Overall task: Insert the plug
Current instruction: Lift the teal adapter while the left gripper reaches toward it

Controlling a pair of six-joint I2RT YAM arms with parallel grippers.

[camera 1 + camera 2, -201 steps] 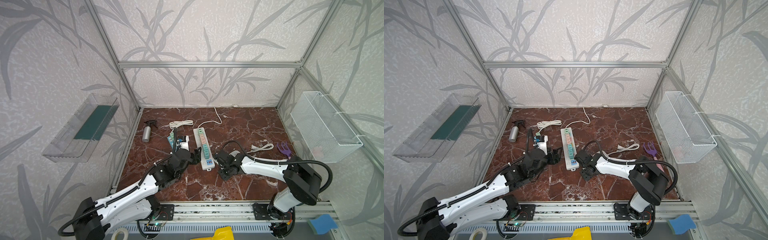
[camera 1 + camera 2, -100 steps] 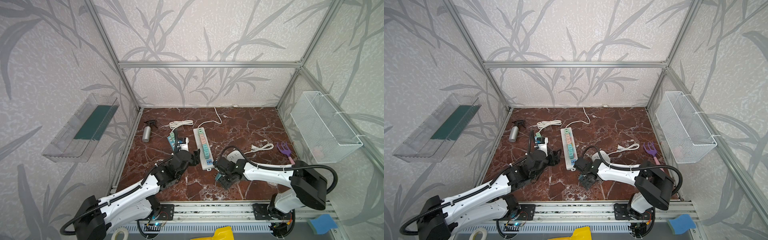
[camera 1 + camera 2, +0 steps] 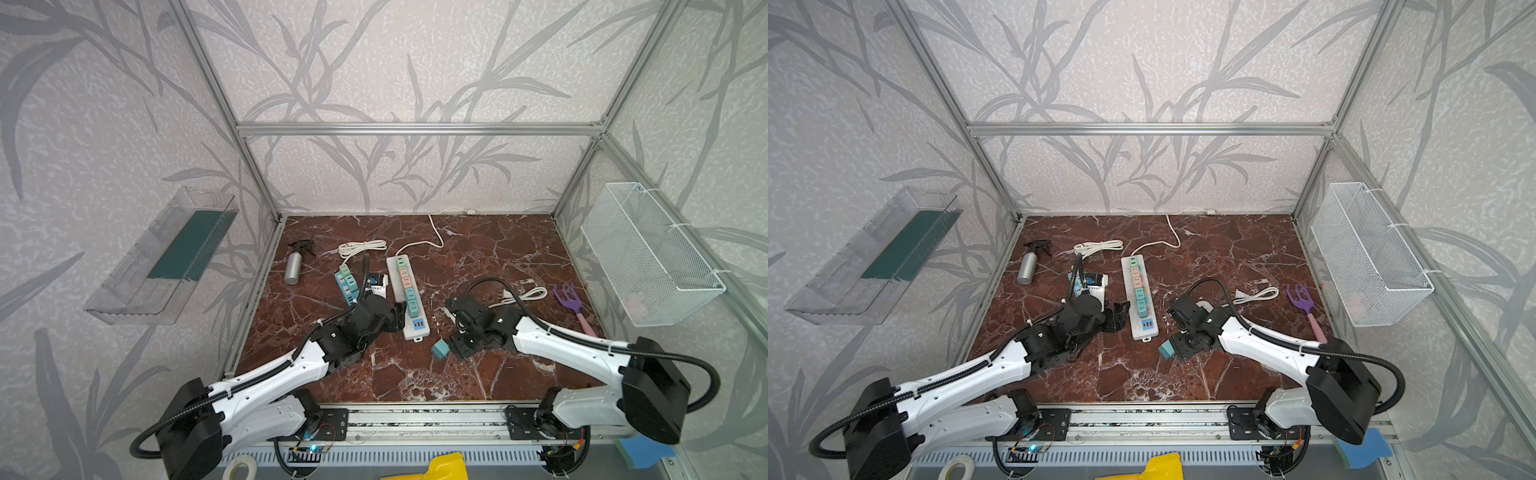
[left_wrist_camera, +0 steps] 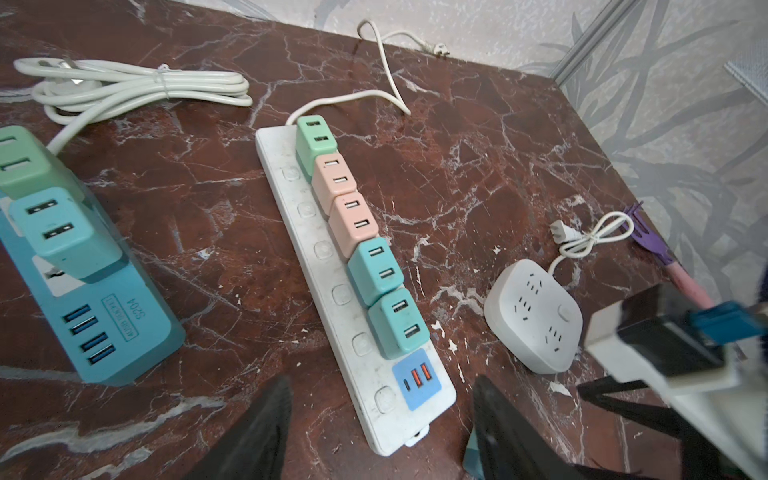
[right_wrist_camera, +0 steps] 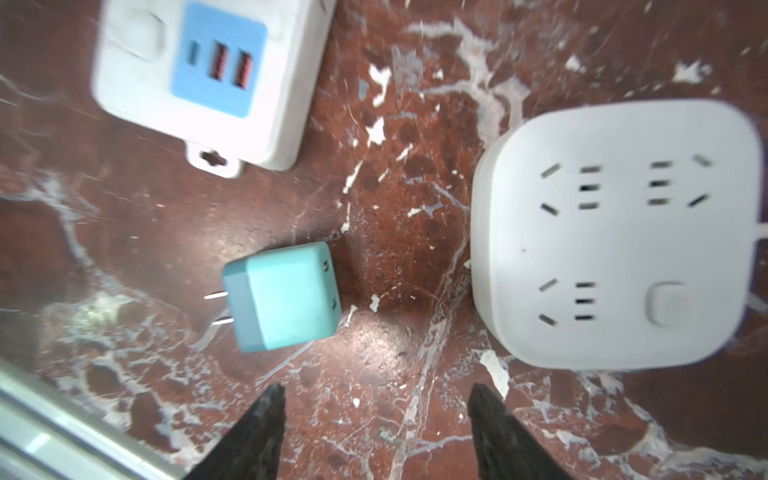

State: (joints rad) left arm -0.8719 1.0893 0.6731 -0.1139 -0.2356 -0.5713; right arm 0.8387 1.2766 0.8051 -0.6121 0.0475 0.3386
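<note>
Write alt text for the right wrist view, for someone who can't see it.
A teal plug lies on its side on the marble table, two prongs bare, ahead of the open right gripper. A white socket block and one end of the white power strip lie nearby.

The tabletop is red-brown marble veined in white, and the walls are pale grey with darker leaf sprays. The loose plug is teal, like two cubes on the white power strip. Its other cubes are peach and mint, its end panel blue with orange ports, and the rounded socket block is plain white.
</note>
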